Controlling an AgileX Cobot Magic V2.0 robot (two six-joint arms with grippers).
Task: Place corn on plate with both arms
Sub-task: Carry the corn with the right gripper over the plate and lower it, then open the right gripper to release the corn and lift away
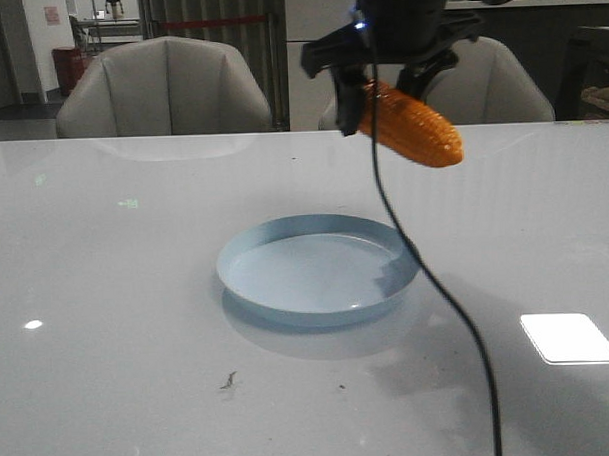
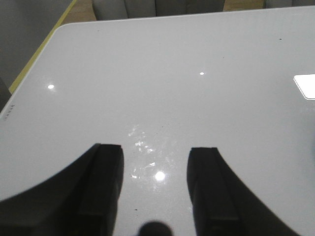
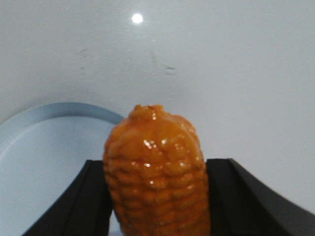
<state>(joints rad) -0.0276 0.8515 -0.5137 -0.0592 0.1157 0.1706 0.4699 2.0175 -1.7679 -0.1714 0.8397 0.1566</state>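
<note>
The orange-yellow corn (image 1: 416,129) hangs in the air above the far right part of the pale blue plate (image 1: 316,273), tilted with its free end down and to the right. My right gripper (image 1: 385,93) is shut on the corn's upper end. In the right wrist view the corn (image 3: 155,172) fills the gap between the two black fingers of that gripper (image 3: 156,164), and the plate's rim (image 3: 64,107) shows below and beside it. My left gripper (image 2: 156,149) is open and empty over bare white table. It does not show in the front view.
The plate lies at the middle of a glossy white table (image 1: 107,295). A black cable (image 1: 442,293) hangs from the right arm across the plate's right edge. Two grey chairs (image 1: 165,88) stand behind the table's far edge. A bright light reflection (image 1: 568,337) lies at the front right.
</note>
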